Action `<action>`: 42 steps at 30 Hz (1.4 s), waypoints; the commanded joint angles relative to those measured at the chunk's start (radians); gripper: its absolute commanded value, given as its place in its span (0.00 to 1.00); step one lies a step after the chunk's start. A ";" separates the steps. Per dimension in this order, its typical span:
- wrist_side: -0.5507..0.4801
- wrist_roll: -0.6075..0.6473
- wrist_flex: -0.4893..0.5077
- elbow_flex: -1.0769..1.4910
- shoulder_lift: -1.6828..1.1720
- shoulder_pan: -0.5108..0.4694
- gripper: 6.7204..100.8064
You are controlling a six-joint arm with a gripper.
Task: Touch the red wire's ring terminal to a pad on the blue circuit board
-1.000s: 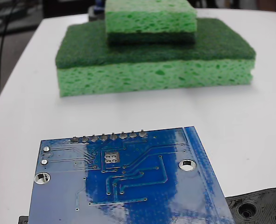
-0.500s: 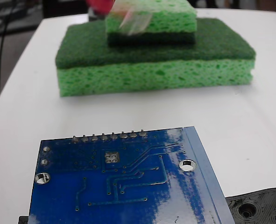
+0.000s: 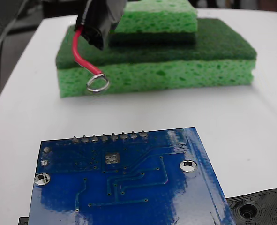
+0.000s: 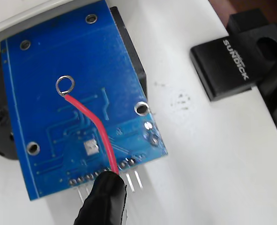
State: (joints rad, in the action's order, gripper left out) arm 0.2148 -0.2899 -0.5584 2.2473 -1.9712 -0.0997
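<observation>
In the fixed view the blue circuit board [image 3: 124,180] lies nearest, filling the lower middle of the frame, with a row of grey solder joints [image 3: 109,137] along its far edge and a black plastic part [image 3: 262,206] with holes at the lower right corner. My red wire [image 3: 82,58] hangs in the upper left, above and behind the board, and its ring terminal [image 3: 98,84] is in the air in front of the green sponges [image 3: 166,51], well apart from the board. So I judge the task is only begun: the wire is brought in, but the touch on a pad is not yet made, and I must go down and toward the camera. In the wrist view the ring [image 4: 64,85] appears over the middle of the board [image 4: 44,61], which tells me I am roughly above it. The black sleeve [image 4: 102,199] hides my fingers, so I cannot tell how far my gripper is closed, though the wire seems carried by it. Farthest, the sponges are stacked on the white table [image 3: 250,117]. I see no container in either view.
</observation>
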 commanded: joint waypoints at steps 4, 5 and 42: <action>0.028 -0.020 0.000 0.008 -0.006 0.020 0.99; 0.032 -0.023 -0.005 0.008 -0.006 0.025 0.99; 0.051 -0.069 -0.044 -0.017 0.066 0.040 0.99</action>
State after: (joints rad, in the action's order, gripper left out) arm 0.2684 -0.3590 -0.6059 2.2335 -1.9021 -0.0583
